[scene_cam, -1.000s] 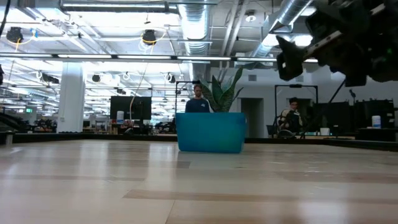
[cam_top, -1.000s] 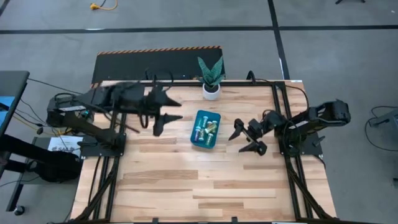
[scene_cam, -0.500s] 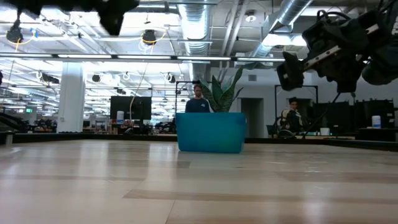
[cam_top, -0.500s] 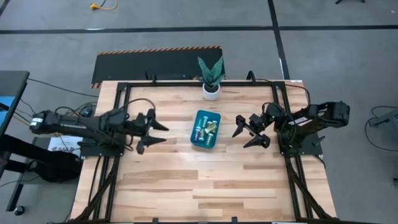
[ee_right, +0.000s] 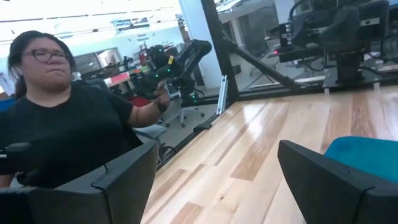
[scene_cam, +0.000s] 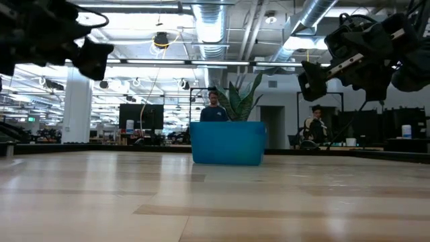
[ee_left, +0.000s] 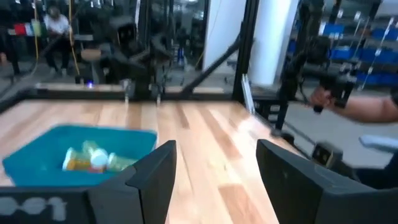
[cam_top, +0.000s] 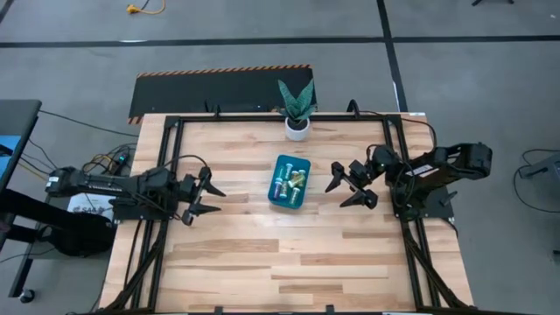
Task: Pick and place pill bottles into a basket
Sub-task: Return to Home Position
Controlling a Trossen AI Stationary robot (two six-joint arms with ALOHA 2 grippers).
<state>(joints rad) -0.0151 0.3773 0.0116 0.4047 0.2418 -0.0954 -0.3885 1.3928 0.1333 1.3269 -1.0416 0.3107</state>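
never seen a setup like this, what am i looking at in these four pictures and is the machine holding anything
It is a robot with two dark arms working at a wooden table. One picture looks straight down from above, one looks level across the tabletop, and two come from cameras on the arms' wrists. In the middle of the table sits a blue basket with several small pill bottles inside. A potted plant stands at one edge. The left gripper and the right gripper hover on either side of the basket, fingers open, holding nothing. The person in the right wrist picture is beyond the table.
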